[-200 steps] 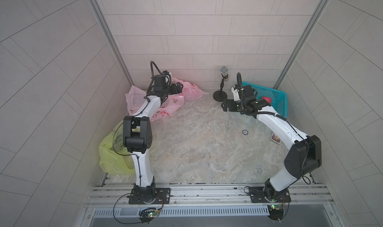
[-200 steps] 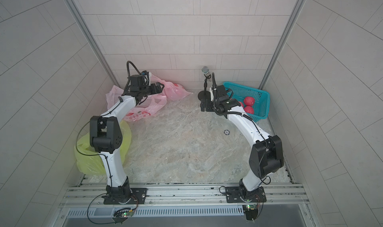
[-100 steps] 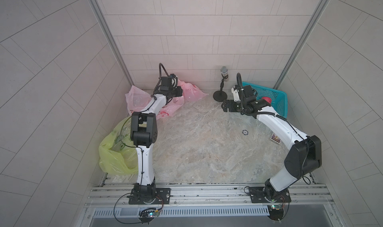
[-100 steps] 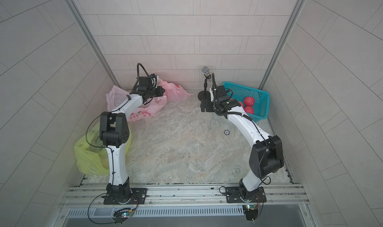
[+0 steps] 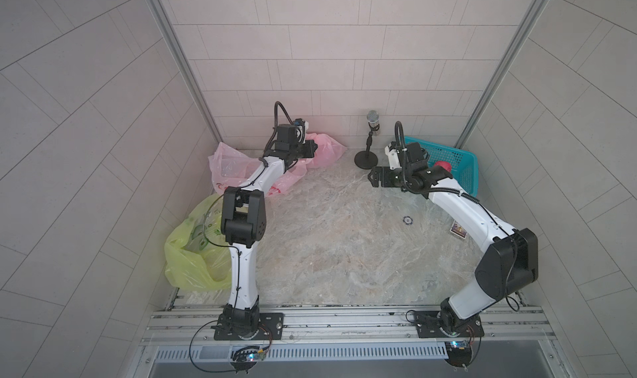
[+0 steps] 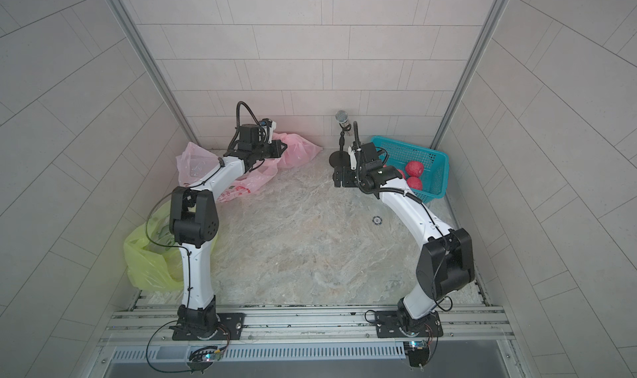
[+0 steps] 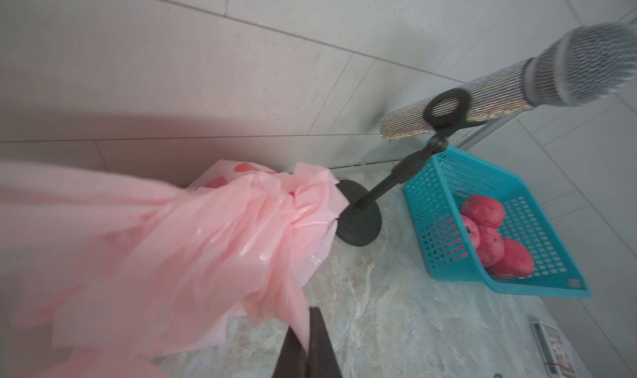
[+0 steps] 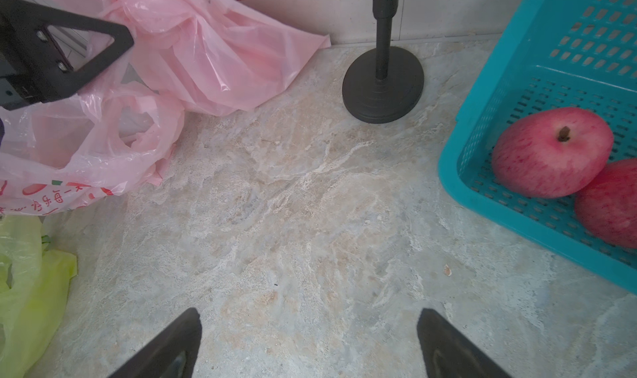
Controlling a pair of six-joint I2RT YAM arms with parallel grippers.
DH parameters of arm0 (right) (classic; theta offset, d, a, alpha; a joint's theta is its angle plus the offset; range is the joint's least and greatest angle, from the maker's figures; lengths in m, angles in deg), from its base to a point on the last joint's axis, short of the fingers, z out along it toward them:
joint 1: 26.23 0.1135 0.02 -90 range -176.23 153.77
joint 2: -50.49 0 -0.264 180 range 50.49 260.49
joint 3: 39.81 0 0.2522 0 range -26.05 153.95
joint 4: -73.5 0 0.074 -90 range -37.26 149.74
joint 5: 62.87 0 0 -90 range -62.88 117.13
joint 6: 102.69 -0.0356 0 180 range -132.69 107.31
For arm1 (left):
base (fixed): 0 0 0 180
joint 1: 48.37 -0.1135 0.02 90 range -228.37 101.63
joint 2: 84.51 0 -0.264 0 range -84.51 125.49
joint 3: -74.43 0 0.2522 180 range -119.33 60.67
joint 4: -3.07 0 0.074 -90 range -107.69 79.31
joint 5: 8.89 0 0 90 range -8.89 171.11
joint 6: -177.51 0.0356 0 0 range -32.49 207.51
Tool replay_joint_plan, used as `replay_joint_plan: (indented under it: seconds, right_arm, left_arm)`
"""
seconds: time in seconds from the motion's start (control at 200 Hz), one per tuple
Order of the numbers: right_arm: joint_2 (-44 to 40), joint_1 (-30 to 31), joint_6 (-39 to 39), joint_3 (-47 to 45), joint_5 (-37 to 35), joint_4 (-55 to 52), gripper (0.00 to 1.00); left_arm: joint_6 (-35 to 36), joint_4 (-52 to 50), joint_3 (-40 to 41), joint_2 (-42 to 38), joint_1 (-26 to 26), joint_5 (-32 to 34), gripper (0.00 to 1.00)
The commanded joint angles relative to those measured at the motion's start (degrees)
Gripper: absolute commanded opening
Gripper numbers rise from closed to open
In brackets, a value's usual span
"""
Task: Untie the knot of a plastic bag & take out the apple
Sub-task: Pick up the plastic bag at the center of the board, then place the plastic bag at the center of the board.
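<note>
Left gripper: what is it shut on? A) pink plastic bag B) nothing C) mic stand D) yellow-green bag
A: in the left wrist view the left gripper has its fingers pinched shut on a fold of the pink plastic bag.

Crumpled pink bag [image 7: 206, 238] nr back wall [image 7: 241, 83]

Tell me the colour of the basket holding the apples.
The basket is teal, with a perforated mesh pattern. It shows best in the right wrist view.
</note>
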Motion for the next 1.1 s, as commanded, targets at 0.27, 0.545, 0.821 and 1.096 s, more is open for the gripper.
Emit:
replay_joint_plan:
  seconds: [0.27,0.545,0.821,1.096]
  right_arm:
    - [-5.5,2.4,2.5,-2.3,3.6,2.5,0.92]
    - [-8.4,4.6,5.0,-4.8,6.0,2.3,0.91]
    - [-12.7,8.1,8.5,-11.2,10.3,3.3,0.92]
    - [-13.2,14.8,12.5,-15.1,8.0,6.0,0.88]
  left_arm:
    - [2.2,-5.7,13.4,-19.6,3.3,-6.6,0.0]
    - [7.0,-6.7,36.2,-34.8,13.1,-3.8,0.0]
    - [8.2,-6.7,50.8,-45.0,23.2,0.2,0.0]
    - [9.6,-7.7,54.5,-50.5,24.2,2.2,0.0]
